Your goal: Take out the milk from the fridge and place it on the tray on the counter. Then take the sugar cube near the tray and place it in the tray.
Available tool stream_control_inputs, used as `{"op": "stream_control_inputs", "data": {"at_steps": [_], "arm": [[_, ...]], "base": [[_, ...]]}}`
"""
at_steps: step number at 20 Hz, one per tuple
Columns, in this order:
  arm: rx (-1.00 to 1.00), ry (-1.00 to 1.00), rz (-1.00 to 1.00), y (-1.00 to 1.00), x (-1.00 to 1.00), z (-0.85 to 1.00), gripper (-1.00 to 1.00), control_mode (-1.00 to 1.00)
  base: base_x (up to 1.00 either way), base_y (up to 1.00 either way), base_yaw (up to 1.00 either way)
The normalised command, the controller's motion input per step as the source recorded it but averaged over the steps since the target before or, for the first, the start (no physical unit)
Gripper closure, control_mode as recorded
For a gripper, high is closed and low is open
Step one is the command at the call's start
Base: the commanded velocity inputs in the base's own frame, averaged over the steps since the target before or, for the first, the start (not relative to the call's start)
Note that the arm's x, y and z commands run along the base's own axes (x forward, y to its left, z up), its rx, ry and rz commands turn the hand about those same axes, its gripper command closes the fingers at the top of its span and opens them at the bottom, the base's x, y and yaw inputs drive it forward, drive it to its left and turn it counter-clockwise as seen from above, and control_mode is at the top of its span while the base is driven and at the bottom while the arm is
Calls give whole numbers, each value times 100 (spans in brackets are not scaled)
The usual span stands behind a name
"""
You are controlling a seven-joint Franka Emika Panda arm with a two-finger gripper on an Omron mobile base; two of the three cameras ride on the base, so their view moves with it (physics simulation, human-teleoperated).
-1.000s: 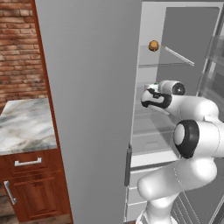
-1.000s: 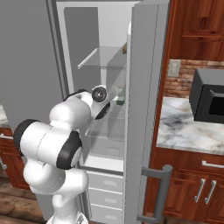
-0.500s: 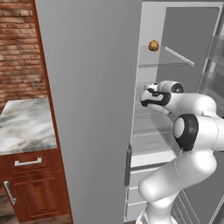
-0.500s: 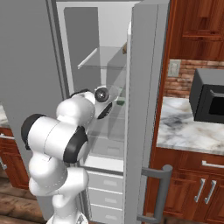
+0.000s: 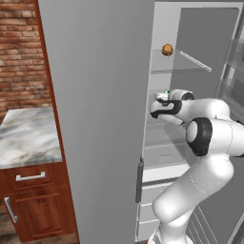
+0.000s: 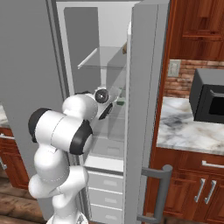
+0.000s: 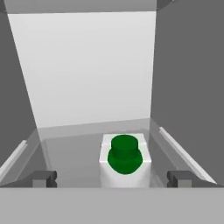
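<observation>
The fridge stands with its grey door swung open. My arm reaches onto a glass shelf inside. In the hand view the milk, a small white carton with a green round cap, stands upright on that shelf, straight ahead. My gripper is open, one dark fingertip to each side of the carton and well apart from it. From the left base view, the gripper sits deep inside the fridge, with a bit of the milk's green above it. The tray and the sugar cube are out of view.
A small brown-orange ball lies on the upper glass shelf. A marble top with a dark microwave lies right of the fridge. Another marble-topped cabinet is to the left. The open door hems the arm in.
The arm has pushed the hand a little deeper into the fridge toward the milk, and its elbow has swung. The jaws have stayed wide open.
</observation>
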Motion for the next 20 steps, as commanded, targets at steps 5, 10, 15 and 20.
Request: {"op": "stream_control_inputs", "data": {"at_steps": [5, 10, 15, 20], "arm": [[0, -5, 0, -10, 26, -7, -100, -100], [0, -5, 0, -24, 22, 0, -100, -100], [0, -5, 1, -26, 20, -5, -100, -100], [0, -7, 0, -5, 6, -27, -100, -100]], "base": [[0, 0, 0], [0, 0, 0], [0, 0, 0], [0, 0, 0]]}}
